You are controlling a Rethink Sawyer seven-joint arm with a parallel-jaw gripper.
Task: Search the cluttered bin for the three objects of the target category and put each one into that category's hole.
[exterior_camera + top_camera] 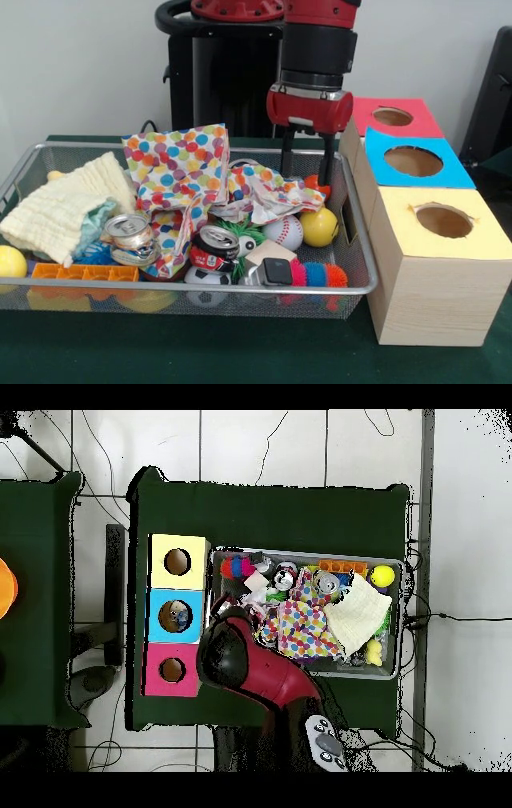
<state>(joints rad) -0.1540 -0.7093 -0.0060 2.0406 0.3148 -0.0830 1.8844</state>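
Target category is not stated, so which things in the wire bin (364, 280) count as targets cannot be told. Candidates on show: two crushed cans (128, 232) (214, 246) near the front, and balls, namely a baseball (284, 232), a yellow ball (319, 227) just beside it, and another yellow ball (11, 262) at the bin's left end. Spotted paper (180, 172) and a cream cloth (64, 204) lie over the middle and left, and may hide more.

The gripper (306, 160) hangs over the bin's right rear corner, fingers pointing down and spread apart, nothing between them. Its tips stand just above the crumpled paper and something orange (318, 186) at that corner; contact cannot be confirmed.

Beside the bin's right end stand three boxes, each with a round hole on top: yellow box (472, 240) nearest the camera, blue box (456, 172) in the middle, red box (420, 120) farthest. The overhead view shows something already lying in the blue hole (178, 616); the other two holes look empty.

Judgement: a search or pick step is in hand, with at most part of the sorting done. The next move calls for lowering onto one exposed thing, closing firmly, lifting clear of the loose paper, then carrying it across to the matching hole
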